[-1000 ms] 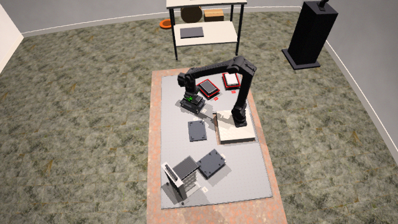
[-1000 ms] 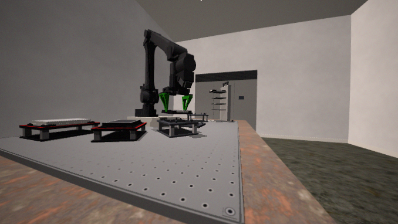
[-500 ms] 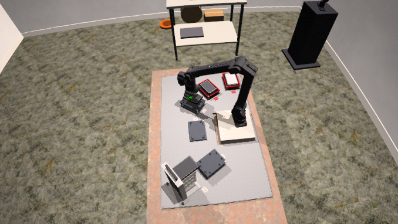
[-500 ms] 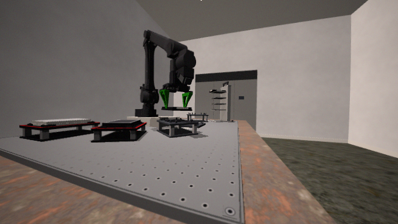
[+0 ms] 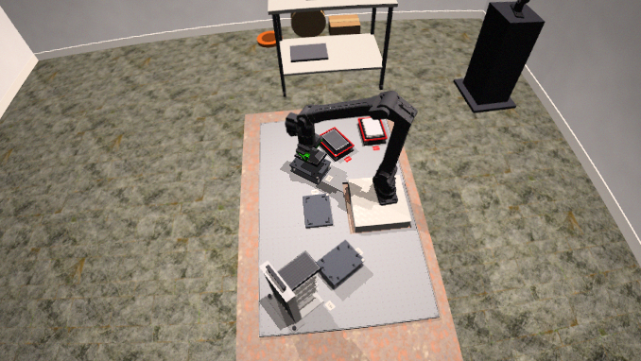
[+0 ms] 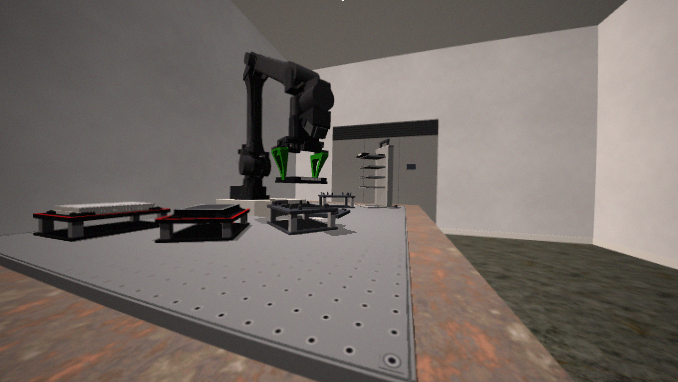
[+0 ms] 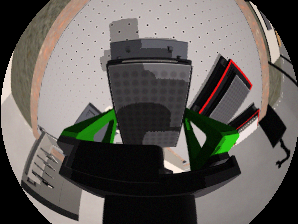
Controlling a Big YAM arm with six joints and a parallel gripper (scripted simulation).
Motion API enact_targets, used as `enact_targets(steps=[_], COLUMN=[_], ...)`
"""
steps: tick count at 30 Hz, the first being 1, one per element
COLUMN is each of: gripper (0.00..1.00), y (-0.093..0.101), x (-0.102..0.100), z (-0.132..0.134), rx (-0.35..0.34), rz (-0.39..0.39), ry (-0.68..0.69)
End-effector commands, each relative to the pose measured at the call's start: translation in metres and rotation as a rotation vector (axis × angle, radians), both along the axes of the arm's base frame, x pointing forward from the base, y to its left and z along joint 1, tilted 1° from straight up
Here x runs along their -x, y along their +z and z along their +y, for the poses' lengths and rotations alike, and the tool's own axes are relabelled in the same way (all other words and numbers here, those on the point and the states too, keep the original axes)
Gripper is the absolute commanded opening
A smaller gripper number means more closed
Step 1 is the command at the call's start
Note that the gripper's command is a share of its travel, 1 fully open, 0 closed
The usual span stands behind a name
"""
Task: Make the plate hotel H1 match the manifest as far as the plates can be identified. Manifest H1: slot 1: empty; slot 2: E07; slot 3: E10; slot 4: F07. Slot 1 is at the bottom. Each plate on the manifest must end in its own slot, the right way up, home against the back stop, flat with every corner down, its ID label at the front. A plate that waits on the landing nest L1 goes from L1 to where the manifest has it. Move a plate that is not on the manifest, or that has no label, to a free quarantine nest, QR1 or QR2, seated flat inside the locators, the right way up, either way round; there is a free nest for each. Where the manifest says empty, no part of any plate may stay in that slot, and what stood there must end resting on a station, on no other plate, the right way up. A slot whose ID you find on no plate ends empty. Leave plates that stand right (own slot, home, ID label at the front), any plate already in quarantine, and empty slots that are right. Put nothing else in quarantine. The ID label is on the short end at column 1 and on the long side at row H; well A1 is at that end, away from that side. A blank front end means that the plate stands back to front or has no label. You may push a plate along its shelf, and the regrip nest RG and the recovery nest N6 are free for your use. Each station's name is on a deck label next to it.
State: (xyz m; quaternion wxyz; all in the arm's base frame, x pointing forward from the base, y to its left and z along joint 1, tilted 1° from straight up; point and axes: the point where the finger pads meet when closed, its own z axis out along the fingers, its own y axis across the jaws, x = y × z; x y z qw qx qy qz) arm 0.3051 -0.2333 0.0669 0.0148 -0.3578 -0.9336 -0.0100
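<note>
Gripper [image 6: 300, 178] around a flat dark plate [image 6: 301, 180], level, lifted.

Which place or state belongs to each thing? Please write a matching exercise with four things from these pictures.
Things:
1. white plate
2. jaws
3. plate hotel
4. orange bowl

Places or states:
a. on the floor by the shelf table
b. closed on a dark plate, above a nest
c. on a red-edged nest
d. at the deck end far from the red-edged nests

Pairs: 1-c, 2-b, 3-d, 4-a
</note>
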Motion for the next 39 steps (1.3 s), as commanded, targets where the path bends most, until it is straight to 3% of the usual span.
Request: enact_targets(steps=[1,18,21,39], gripper=[0.86,0.86,0.86,0.86], y=[0.038,0.080,0.077,0.127], x=[-0.024,-0.021,-0.021,-0.018], z=[-0.016,-0.017,-0.017,-0.017], rx=[0.057,0.059,0.050,0.060], rz=[-0.071,-0.073,-0.062,-0.074], ry=[0.002,0.002,0.002,0.002])
